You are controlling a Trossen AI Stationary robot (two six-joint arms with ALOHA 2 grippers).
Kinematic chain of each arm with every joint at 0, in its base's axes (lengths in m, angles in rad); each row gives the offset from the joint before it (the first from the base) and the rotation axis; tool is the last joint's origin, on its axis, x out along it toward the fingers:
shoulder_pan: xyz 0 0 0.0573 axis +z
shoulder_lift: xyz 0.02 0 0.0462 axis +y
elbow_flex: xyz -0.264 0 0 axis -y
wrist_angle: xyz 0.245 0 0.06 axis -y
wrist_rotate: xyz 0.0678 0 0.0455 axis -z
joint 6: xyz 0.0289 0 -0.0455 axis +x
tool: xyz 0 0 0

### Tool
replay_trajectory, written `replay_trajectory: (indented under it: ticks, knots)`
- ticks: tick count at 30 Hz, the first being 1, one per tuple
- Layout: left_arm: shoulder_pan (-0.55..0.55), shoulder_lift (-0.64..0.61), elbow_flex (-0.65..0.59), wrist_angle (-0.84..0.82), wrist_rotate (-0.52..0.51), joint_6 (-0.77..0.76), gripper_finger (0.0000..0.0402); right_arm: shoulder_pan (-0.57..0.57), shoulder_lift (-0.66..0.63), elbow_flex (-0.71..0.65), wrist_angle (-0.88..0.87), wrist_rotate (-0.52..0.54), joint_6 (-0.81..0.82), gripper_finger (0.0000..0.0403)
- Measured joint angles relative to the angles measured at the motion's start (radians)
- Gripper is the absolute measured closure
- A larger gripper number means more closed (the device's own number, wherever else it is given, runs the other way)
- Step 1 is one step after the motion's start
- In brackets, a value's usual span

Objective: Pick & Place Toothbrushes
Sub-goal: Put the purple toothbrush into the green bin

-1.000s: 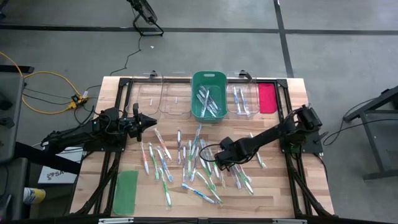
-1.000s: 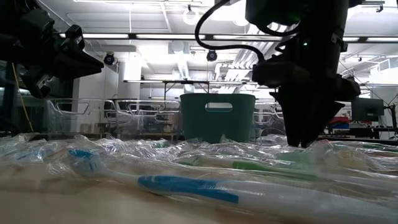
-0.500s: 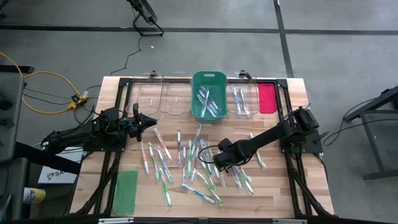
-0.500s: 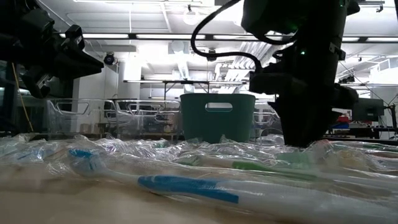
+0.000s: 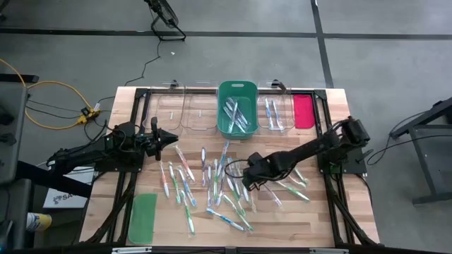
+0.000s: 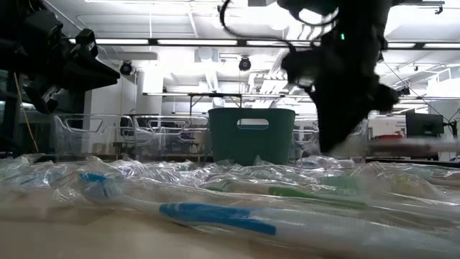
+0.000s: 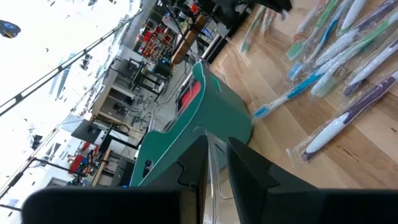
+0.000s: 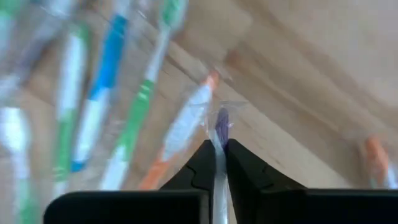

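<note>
Many wrapped toothbrushes lie loose on the wooden table, with green, blue or orange on their handles. More lie in the green bin at the far edge. My right gripper hangs steeply tipped over the middle of the pile, shut on one wrapped toothbrush. My left gripper waits level above the table's left part, with a narrow gap between its fingers and nothing in it. My right gripper pinches the wrapped toothbrush between its two fingers, coming from above and pointing steeply down. A purple bit in clear wrap sticks out just past the fingertips. The fingers hide part of the rest, and I cannot tell whether its other end hangs free.
Clear bins flank the green bin along the far edge. A red-pink lid lies at the far right, a green lid at the near left. Bare wood shows along the near edge and near right.
My right gripper dipped into the pile, then rose off it and shifted a little toward the table's far edge, blurred in the low view. A few toothbrushes to its right have slid toward the right edge and turned.
</note>
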Motion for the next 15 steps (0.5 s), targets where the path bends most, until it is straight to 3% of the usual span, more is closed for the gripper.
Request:
replay_trajectory:
  ticks: [10, 15]
  knots:
    - [0.0, 0.0, 0.0, 0.0, 0.0, 0.0, 0.0346, -0.122, -0.249, 0.002, 0.194, 0.247, -0.264, 0.0387]
    - [0.0, 0.0, 0.0, 0.0, 0.0, 0.0, 0.0346, -0.23, -0.285, 0.002, 0.417, 0.277, -0.454, 0.0387]
